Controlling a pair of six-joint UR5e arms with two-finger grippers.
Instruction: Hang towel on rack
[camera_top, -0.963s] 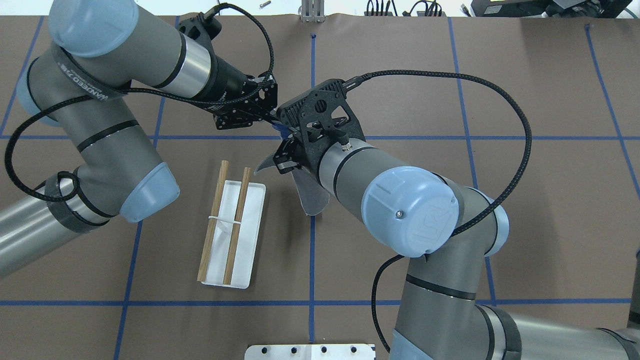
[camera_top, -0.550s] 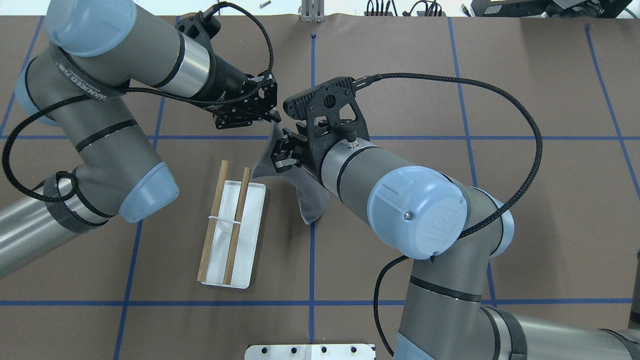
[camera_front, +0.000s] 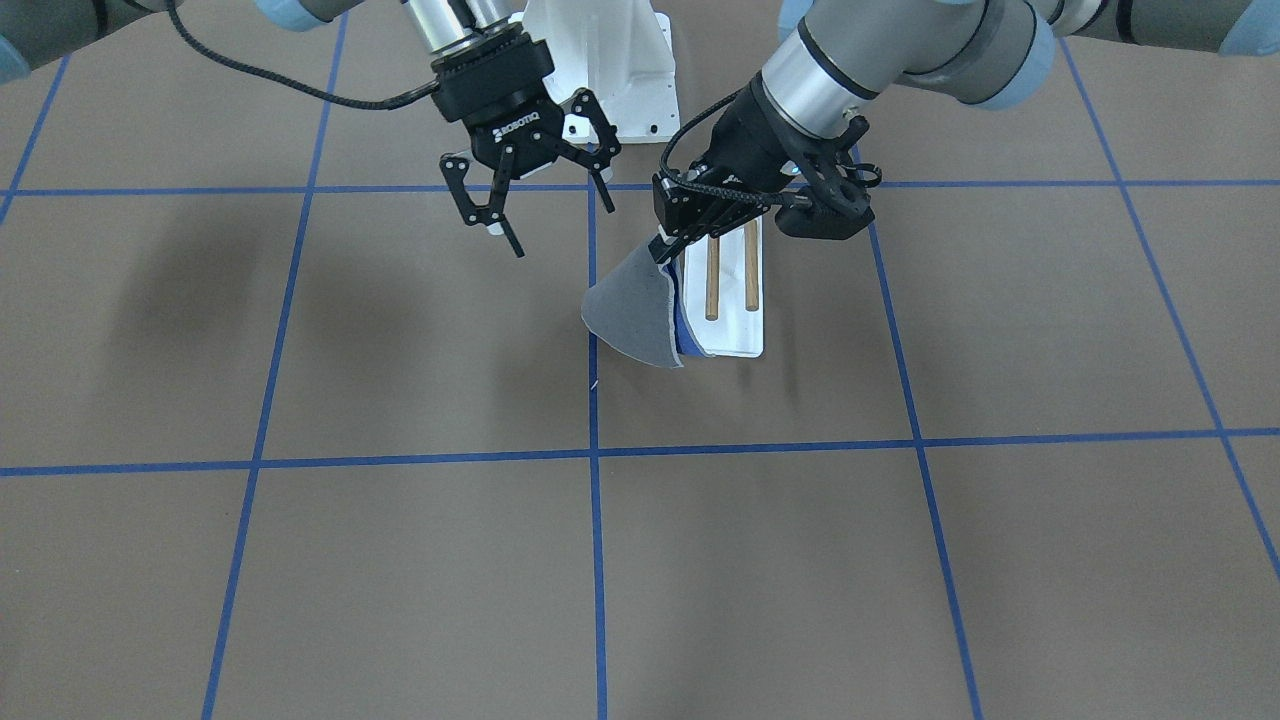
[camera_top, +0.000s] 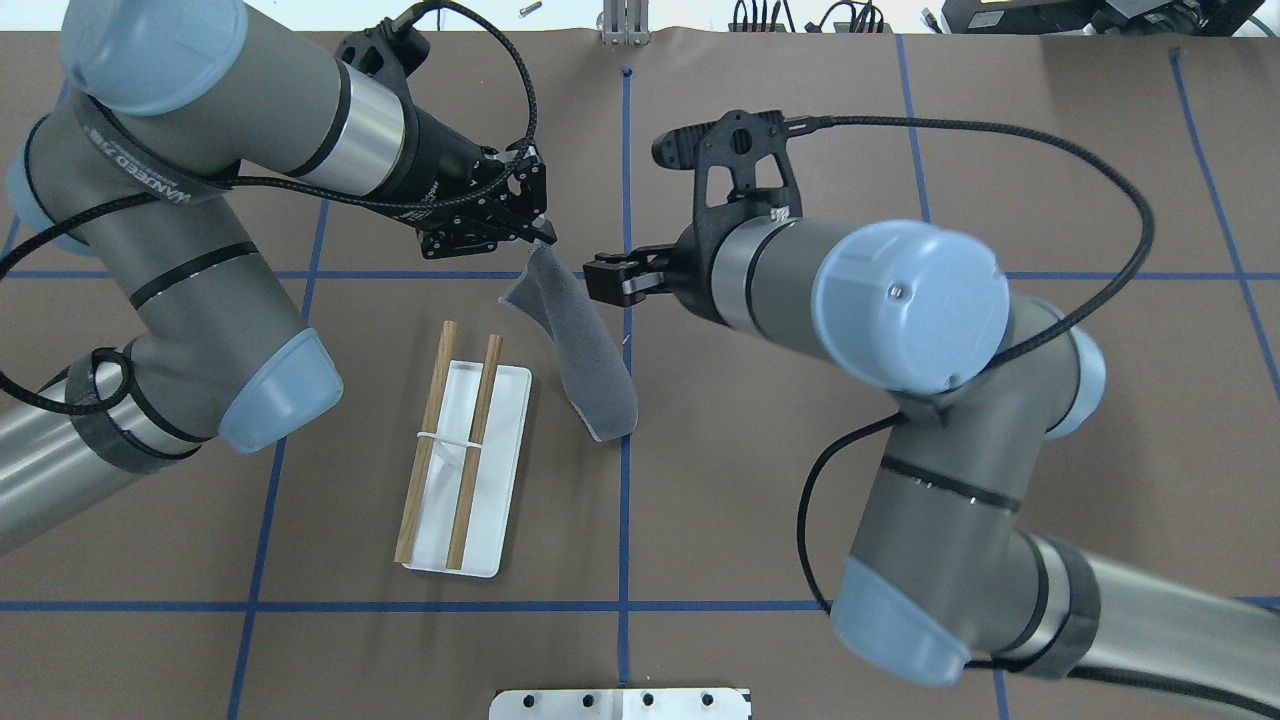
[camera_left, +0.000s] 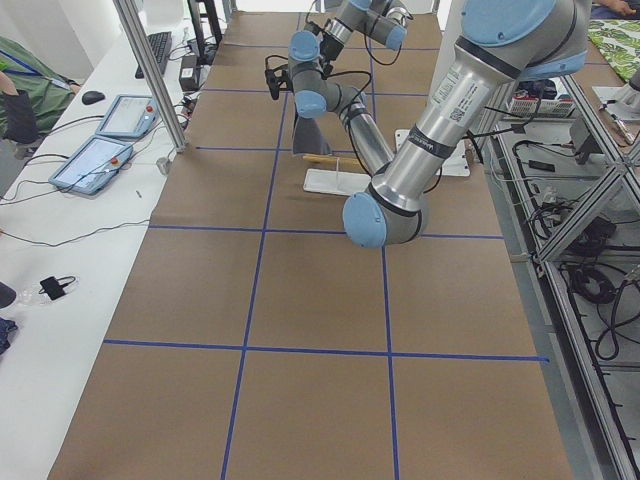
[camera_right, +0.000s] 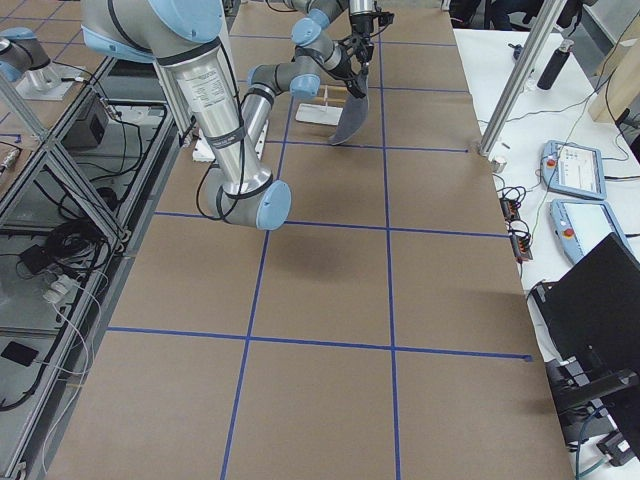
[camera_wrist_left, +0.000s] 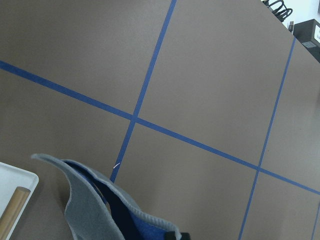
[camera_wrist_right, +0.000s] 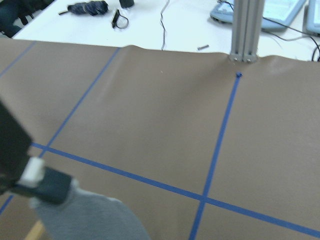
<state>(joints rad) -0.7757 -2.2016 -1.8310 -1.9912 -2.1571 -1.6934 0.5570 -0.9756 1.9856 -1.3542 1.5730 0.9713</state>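
The towel, grey outside and blue inside, hangs folded by one corner from my left gripper, which is shut on it. It hangs just right of the rack, two brown dowels over a white base plate; I cannot tell if it touches the table. In the front view the towel covers the rack's near left corner, below my left gripper. My right gripper is open and empty, apart from the towel. It also shows in the overhead view. The left wrist view shows the towel's folds.
A white bolted pedestal stands at the robot's side of the table, behind the grippers. Blue tape lines cross the brown table cover. A metal post stands at the table's far edge.
My right gripper has let go of the towel, opened and drawn back to the right. The towel now hangs from my left gripper alone, which has moved only slightly.
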